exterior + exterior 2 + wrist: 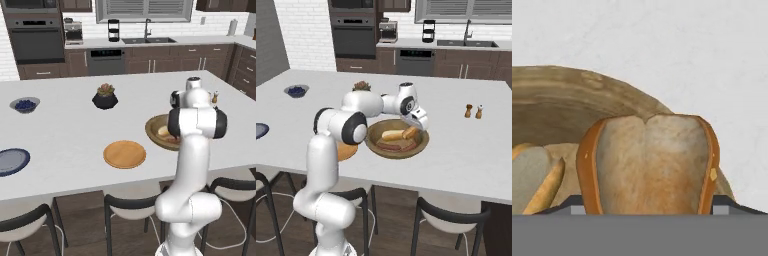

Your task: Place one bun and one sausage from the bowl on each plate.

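The wooden bowl [397, 154] sits near the counter's front edge, holding a pale bun [392, 134] and dark sausages [391, 146]. My gripper [415, 129] reaches down into the bowl's right side, shut on a second bun [410, 133]. In the hand view that bun [649, 165] spans the whole gap, with a dark fingertip [564, 206] pressed to each side and the bowl rim [572, 95] behind. Whether the bun is off the bowl's floor I cannot tell. The orange-tan plate [124, 154] lies left of the bowl [155, 131]. The grey-blue plate [11, 161] lies far left.
A black pot with a succulent [105, 97] and a small bowl of blueberries [24, 104] stand further back on the counter. Salt and pepper shakers [473, 111] stand to the bowl's right. Stools line the front edge below the counter.
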{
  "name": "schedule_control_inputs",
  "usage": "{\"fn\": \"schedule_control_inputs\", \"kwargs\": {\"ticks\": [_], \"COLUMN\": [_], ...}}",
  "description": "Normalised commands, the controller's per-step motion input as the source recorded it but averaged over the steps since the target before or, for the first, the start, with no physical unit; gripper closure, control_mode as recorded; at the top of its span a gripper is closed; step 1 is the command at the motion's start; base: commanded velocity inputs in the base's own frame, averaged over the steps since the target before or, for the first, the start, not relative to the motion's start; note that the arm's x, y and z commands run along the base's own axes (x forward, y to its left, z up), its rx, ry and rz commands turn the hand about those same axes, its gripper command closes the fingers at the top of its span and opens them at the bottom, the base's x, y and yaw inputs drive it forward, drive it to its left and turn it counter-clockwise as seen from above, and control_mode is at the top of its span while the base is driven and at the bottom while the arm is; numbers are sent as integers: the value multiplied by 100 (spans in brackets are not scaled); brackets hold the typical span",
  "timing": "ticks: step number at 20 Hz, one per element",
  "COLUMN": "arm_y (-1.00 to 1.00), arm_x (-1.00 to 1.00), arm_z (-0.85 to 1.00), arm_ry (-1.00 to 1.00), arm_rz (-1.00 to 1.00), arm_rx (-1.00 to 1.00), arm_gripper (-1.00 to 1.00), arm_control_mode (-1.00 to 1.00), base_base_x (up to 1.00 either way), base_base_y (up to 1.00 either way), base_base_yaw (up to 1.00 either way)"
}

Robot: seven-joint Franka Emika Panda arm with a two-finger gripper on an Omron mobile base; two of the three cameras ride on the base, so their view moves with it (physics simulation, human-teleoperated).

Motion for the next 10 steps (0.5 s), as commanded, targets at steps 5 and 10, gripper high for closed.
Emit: {"fn": "schedule_control_inputs", "kwargs": {"ticks": [5,10], "arm_y": [17,48], "arm_x": [-100,-100], "arm_z": [97,62], "arm_ry": [-33,-27], "arm_rz": [0,0], "arm_rx": [0,0], "arm_gripper": [100,100], "arm_control_mode": [-100,-100], "base_base_x": [0,0], "base_base_y": [0,0], "base_base_yaw": [0,0]}}
